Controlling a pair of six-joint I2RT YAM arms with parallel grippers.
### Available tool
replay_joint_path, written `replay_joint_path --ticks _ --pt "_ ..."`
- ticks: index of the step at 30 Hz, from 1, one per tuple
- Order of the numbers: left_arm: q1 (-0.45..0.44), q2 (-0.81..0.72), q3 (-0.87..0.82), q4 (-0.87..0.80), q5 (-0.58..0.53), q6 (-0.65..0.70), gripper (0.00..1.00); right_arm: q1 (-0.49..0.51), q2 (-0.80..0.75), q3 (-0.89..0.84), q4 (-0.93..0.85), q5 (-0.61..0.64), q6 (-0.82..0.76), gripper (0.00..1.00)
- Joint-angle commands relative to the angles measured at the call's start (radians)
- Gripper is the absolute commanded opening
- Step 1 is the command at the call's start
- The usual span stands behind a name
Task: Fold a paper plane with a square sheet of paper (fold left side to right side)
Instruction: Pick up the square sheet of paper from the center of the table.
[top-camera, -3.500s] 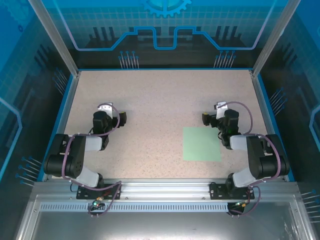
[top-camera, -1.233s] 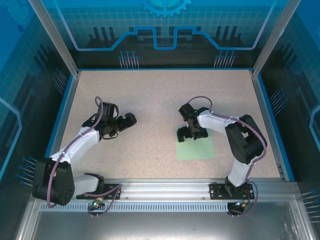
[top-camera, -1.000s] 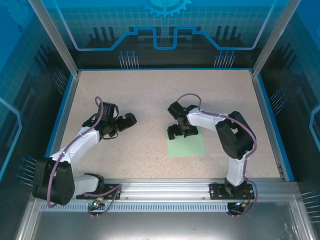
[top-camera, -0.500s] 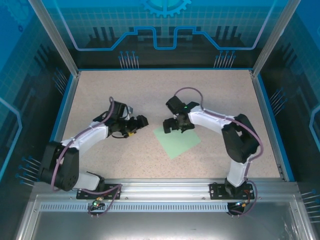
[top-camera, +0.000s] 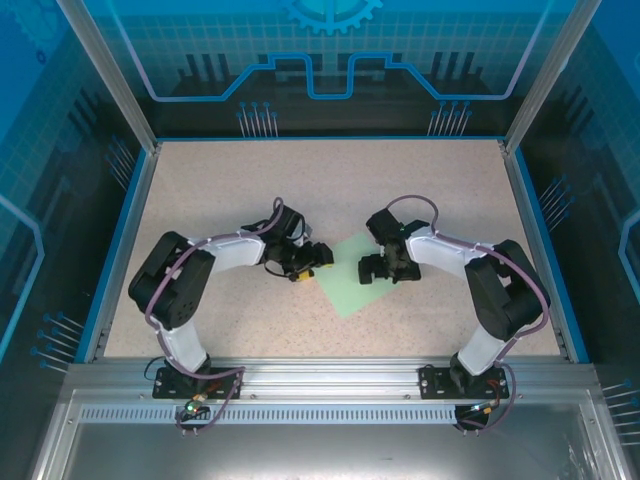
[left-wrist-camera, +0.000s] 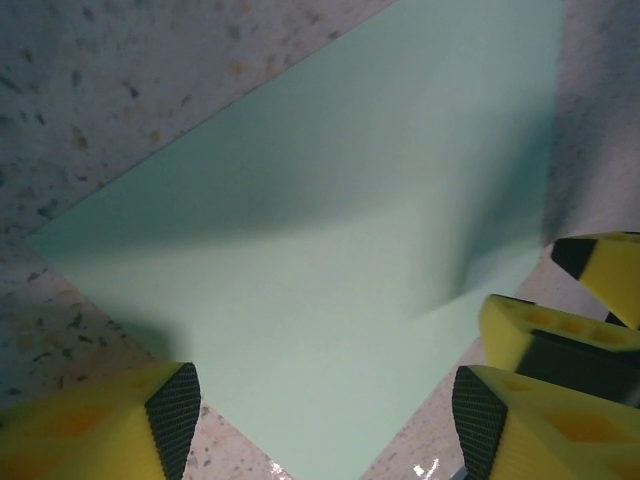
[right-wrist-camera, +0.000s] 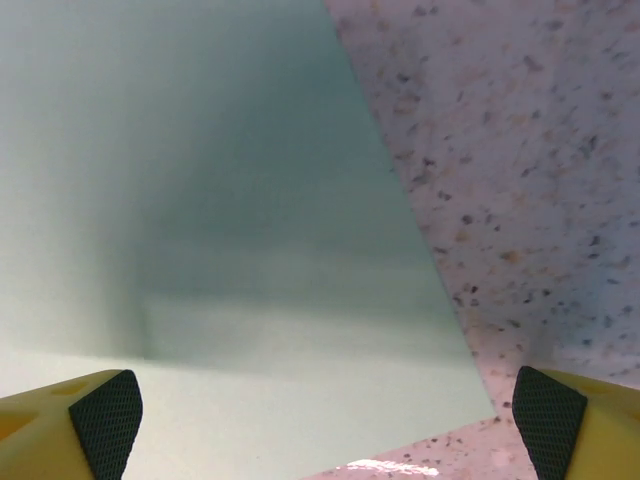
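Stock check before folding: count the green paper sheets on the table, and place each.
1. The square sheet of paper lies mid-table, turned cornerwise, between the left tool and right tool; one beneath would be hidden.

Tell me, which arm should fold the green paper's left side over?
Left, probably. The left gripper sits open at the left corner of the paper, while the right gripper is over its right part.
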Motion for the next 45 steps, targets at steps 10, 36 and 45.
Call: replay_joint_path --ticks 10,36,45 --pt "-0.033 0.077 0.056 -0.043 -0.014 0.01 0.66 0.051 0.072 0.018 0.083 -0.134 0.057 0.99" --pt "0.099 -0.241 -0.03 -0.078 -0.045 0.065 0.73 -0.002 -0.051 -0.106 0.403 -0.441 0.083 0.29" --pt "0.303 -0.574 -0.18 0.043 0.121 -0.009 0.85 -0.107 -0.286 -0.269 0.772 -0.732 0.229 0.24"
